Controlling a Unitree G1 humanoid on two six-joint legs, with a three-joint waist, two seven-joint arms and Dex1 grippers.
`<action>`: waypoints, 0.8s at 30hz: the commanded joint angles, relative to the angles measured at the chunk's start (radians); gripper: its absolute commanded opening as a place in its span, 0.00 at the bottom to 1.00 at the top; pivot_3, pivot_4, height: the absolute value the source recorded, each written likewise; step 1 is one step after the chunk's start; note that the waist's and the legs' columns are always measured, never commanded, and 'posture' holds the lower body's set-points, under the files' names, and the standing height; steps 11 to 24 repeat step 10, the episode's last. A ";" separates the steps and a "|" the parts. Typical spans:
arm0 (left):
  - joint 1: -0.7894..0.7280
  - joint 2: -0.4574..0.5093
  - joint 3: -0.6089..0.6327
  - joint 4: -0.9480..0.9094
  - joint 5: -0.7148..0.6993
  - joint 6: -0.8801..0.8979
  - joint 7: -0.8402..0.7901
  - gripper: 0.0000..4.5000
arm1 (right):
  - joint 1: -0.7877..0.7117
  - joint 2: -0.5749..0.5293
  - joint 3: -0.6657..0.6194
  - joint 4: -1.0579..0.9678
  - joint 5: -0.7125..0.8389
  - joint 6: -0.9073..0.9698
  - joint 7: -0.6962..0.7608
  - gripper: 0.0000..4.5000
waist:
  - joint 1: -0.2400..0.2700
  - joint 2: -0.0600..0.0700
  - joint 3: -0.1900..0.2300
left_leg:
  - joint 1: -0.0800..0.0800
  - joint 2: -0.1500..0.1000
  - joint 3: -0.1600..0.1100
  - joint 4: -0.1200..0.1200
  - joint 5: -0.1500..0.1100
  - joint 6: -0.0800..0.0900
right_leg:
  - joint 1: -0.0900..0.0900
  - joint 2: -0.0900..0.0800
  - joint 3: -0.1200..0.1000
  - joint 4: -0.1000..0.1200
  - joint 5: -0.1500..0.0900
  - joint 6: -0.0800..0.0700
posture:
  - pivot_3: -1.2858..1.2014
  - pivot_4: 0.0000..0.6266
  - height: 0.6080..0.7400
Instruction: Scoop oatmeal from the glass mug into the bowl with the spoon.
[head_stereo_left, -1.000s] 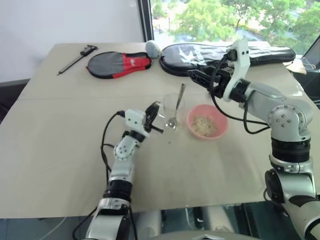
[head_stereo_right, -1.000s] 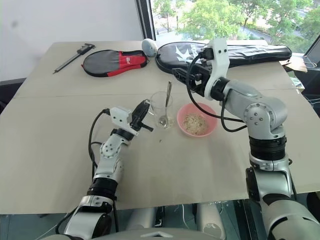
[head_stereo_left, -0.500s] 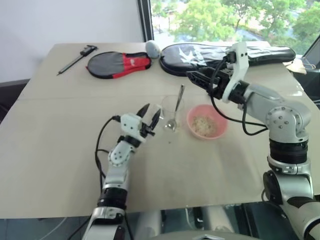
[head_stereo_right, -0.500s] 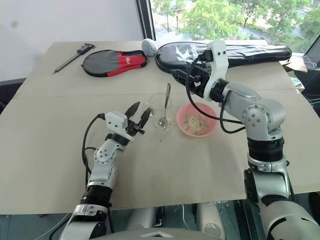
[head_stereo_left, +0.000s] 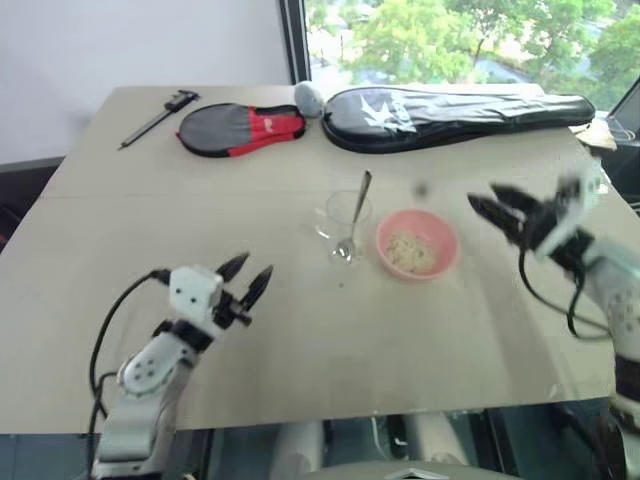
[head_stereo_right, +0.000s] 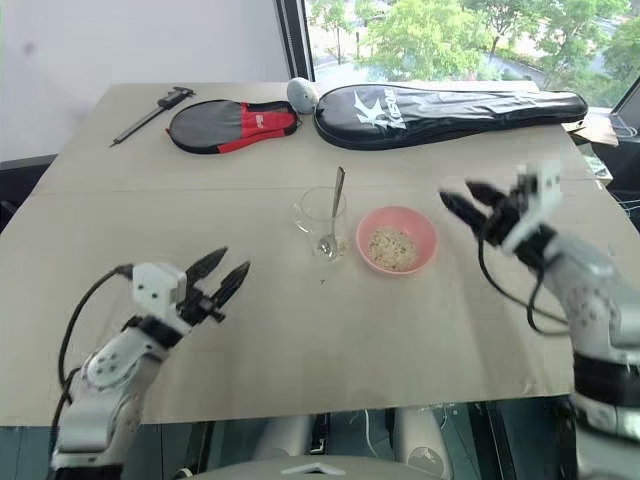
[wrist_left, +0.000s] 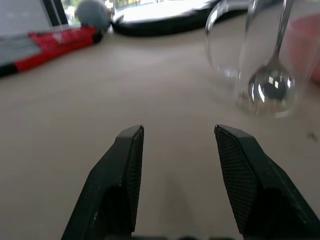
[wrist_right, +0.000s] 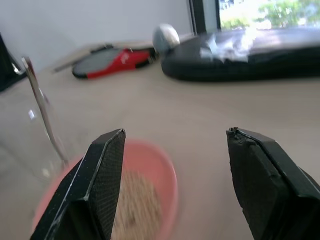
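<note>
Glass mug: we see the glass mug (head_stereo_left: 346, 222) upright near the middle of the counter (head_stereo_left: 120, 260), its handle toward the left.
Spoon: the spoon (head_stereo_left: 353, 217) stands inside the mug, oval end at the bottom, thin handle leaning out over the far rim; nothing touches it.
Bowl: the pink bowl (head_stereo_left: 417, 243) sits just beside the mug, on its right.
Oatmeal: we find the oatmeal (head_stereo_left: 409, 250) as a pale heap inside the bowl; the mug looks nearly empty around the spoon's end.
Left pincer: the left pincer (head_stereo_left: 246, 281) hangs over the near left part of the counter, well apart from the mug, its two black fingers (wrist_left: 125, 170) spread with nothing between them.
Right pincer: the right pincer (head_stereo_left: 496, 209) is to the right of the bowl, apart from it, pointing toward it; its fingers (wrist_right: 100, 180) are spread wide and empty.
Far edge: we note a red and black racket cover (head_stereo_left: 238, 129), a long black racket bag (head_stereo_left: 450, 105), a grey ball (head_stereo_left: 308, 95) between them, and a dark caliper-like tool (head_stereo_left: 157, 113) at the far left.
</note>
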 joint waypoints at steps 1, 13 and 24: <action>0.066 0.000 -0.025 -0.092 0.025 0.018 0.003 0.52 | 0.190 -0.060 0.009 -0.034 -0.124 -0.230 0.199 0.73 | 0.002 0.000 0.000 | 0.000 0.000 0.000 0.000 0.000 0.000 | 0.001 0.000 0.000 -0.001 0.000 0.000 | 0.52 0.24 1.00; 0.168 -0.051 -0.043 -0.165 0.061 0.010 0.047 0.52 | 0.330 -0.037 0.014 0.116 -0.215 -0.457 0.324 0.73 | -0.006 0.000 0.000 | 0.021 0.002 0.002 0.000 0.000 0.000 | 0.015 0.002 0.007 0.000 -0.005 0.000 | 0.52 0.24 1.00; 0.168 -0.051 -0.043 -0.165 0.061 0.010 0.047 0.52 | 0.330 -0.037 0.014 0.116 -0.215 -0.457 0.324 0.73 | -0.006 0.000 0.000 | 0.021 0.002 0.002 0.000 0.000 0.000 | 0.015 0.002 0.007 0.000 -0.005 0.000 | 0.52 0.24 1.00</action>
